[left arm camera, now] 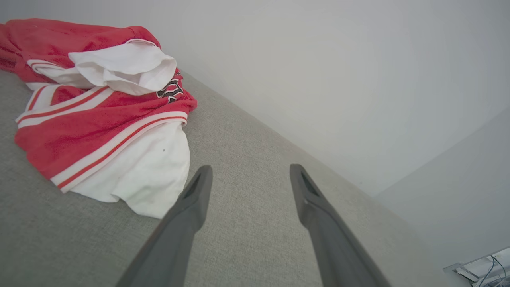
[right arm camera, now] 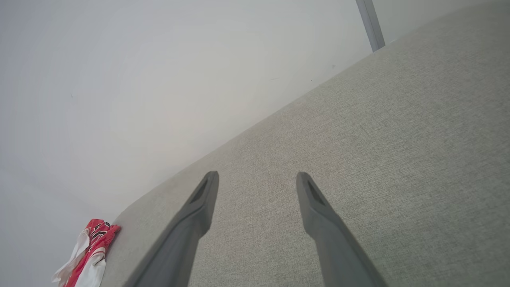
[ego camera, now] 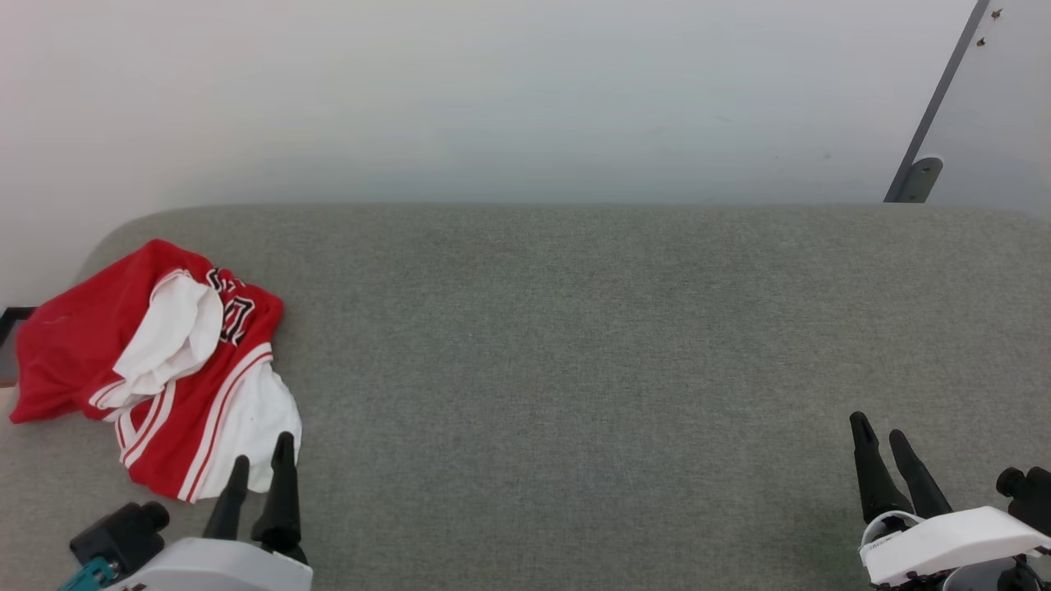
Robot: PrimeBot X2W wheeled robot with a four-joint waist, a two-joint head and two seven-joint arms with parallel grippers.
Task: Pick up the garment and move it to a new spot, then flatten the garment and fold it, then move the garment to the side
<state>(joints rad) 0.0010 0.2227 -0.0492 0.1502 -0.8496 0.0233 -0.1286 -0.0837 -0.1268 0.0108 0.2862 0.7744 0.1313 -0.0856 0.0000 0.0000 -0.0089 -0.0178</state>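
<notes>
The garment (ego camera: pixel 156 361) lies crumpled at the left end of the grey table (ego camera: pixel 575 345): red jersey cloth with white panels, red-and-white striped trim and black-and-white lettering. My left gripper (ego camera: pixel 261 450) stands open at the lower left, its fingertips just in front of the garment's near white edge, holding nothing. In the left wrist view the garment (left arm camera: pixel 99 119) fills the upper left, just left of the open left gripper (left arm camera: pixel 249 172). My right gripper (ego camera: pixel 877 427) is open at the lower right, far from the garment. The right wrist view shows the open right gripper (right arm camera: pixel 257 178) over bare cloth and the garment (right arm camera: pixel 89 255) far off at the lower left.
A pale wall (ego camera: pixel 493 98) runs right behind the table's rounded far edge. A grey metal post (ego camera: pixel 928 123) with a foot bracket stands at the back right. A dark object (ego camera: pixel 10 336) peeks past the table's left edge.
</notes>
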